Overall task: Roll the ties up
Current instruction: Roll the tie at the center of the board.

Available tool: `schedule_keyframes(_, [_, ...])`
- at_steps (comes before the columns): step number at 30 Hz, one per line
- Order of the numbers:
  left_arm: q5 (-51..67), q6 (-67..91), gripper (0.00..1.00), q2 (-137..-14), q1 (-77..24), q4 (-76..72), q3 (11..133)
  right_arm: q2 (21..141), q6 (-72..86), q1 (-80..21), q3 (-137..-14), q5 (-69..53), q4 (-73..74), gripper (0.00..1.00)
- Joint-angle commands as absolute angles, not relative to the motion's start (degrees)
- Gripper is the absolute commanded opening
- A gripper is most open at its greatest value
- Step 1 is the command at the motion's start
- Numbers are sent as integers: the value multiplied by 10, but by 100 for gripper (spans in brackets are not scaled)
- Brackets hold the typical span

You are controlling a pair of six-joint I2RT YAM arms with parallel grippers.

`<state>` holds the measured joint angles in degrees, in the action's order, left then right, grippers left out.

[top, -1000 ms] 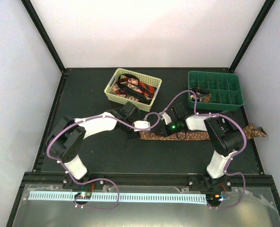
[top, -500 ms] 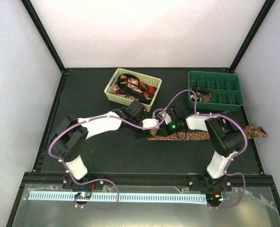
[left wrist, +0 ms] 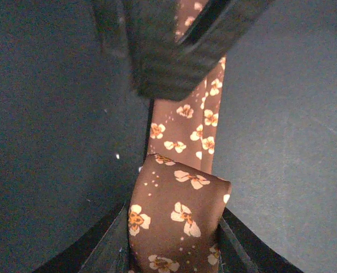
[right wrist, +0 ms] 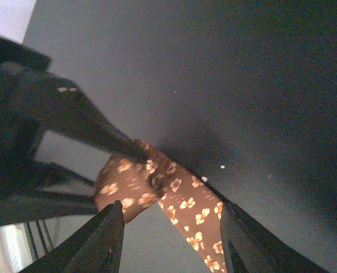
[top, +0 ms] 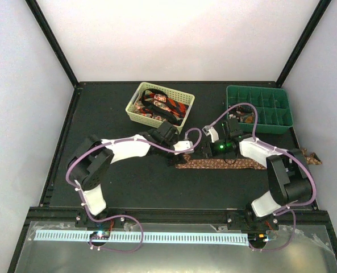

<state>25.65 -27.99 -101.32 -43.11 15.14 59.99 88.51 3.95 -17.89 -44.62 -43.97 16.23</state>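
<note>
on the dark table [top: 128, 182], just beyond the arm bases, a brown tie [top: 205, 165] with small pale flowers lies flat, running from the middle out toward the right edge, where the right arm hides part of it. its left end is folded back on itself into a short thick flap. the left gripper [left wrist: 177, 227] holds that flap: its fingers [left wrist: 108, 250] press on either side of the fold, partly closed around the cloth. the right gripper [right wrist: 171, 207] sits just beside it, facing it from the right, jaws apart and holding nothing. the flat strip of the tie passes on the table between its two fingers [right wrist: 105, 239], closer to one of them, and whether it touches cannot be told. farther back, on the left, a pale yellow basket [top: 135, 103] holds red-and-black ties [top: 167, 105] in a heap. at the far right stands a green tray [top: 270, 116] with something small in one left compartment, too small to make out.
</note>
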Motion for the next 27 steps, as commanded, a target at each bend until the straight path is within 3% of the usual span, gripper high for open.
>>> schedule_keyframes(1, [247, -249, 38, -1044, -438, 138, 618, 866, 76, -175, -420, -504, 141, 50])
schedule_keyframes(18, [239, -220, 36, -1067, -463, 117, 639, 947, 122, -198, -419, -537, 92, 38])
schedule_keyframes(22, [232, -217, 35, -1072, -467, 117, 641, 952, 128, -201, -425, -540, 87, 30])
schedule_keyframes(27, [237, -214, 36, -1073, -467, 116, 637, 958, 111, -200, -428, -522, 96, 10])
